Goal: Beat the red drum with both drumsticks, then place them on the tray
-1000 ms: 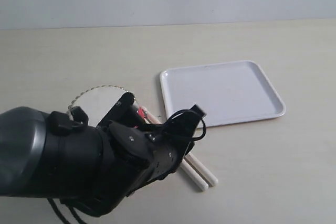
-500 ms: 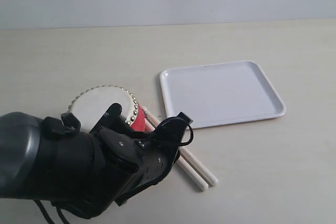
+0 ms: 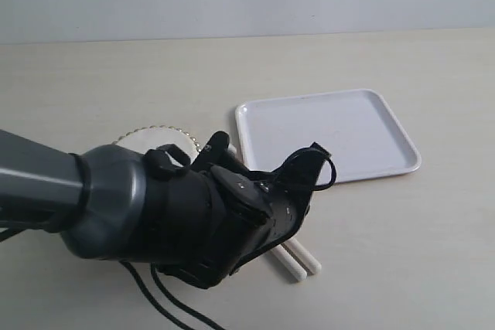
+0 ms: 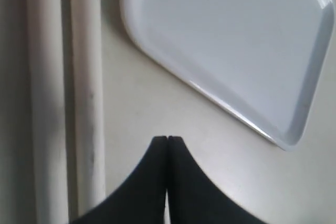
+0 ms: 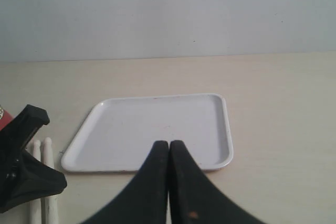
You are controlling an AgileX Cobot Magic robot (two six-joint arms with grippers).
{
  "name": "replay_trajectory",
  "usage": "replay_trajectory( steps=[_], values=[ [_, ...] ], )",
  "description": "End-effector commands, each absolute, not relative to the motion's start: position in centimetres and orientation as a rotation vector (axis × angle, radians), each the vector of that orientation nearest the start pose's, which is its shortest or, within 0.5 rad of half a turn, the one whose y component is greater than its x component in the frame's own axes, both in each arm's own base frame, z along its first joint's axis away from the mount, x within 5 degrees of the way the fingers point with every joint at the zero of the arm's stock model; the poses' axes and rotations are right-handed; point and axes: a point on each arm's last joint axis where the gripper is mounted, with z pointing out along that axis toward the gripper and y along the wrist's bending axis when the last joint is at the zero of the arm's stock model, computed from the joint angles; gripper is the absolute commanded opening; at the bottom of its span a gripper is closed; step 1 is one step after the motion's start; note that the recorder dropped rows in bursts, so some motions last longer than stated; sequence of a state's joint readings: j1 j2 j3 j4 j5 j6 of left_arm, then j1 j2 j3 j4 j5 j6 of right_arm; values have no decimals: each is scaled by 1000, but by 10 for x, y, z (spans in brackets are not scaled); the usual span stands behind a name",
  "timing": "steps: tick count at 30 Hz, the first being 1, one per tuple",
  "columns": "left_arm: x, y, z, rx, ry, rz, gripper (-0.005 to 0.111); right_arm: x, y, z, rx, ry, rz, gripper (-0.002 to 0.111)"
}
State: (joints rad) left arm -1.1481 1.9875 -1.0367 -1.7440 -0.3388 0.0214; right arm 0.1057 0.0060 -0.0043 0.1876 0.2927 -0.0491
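The two drumsticks [image 4: 86, 77] lie side by side on the table, untouched. In the exterior view only their ends [image 3: 300, 260] show from under my left arm [image 3: 193, 214]. My left gripper [image 4: 167, 139] is shut on nothing, and it hangs over bare table between the sticks and a corner of the white tray [image 4: 226, 40]. The arm hides most of the red drum [image 3: 153, 138]; only a strip of its pale studded top shows. My right gripper [image 5: 168, 143] is shut and empty, pointing at the tray [image 5: 152, 129] from the near side.
The tray [image 3: 332, 133] holds nothing. In the right wrist view, part of the left arm [image 5: 26, 171] fills the corner beside the drumsticks [image 5: 48, 148]. A pale wall runs along the back of the table.
My left gripper's jaws have gone from open to shut without taking a stick. The left arm has swung right, toward the tray, and now covers more of the drum.
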Motion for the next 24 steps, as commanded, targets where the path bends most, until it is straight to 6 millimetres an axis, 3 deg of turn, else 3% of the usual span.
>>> replay_trajectory(
  steps=[1,14,24],
  values=[
    [185,-342,120,-883,2477,-834,0,54,10,188,-13,1770,210,0],
    [183,-343,107,-915,2513,-819,0,54,10,188,-13,1770,210,0],
    [172,-324,92,-979,2560,-749,0,54,10,188,-13,1770,210,0]
  ],
)
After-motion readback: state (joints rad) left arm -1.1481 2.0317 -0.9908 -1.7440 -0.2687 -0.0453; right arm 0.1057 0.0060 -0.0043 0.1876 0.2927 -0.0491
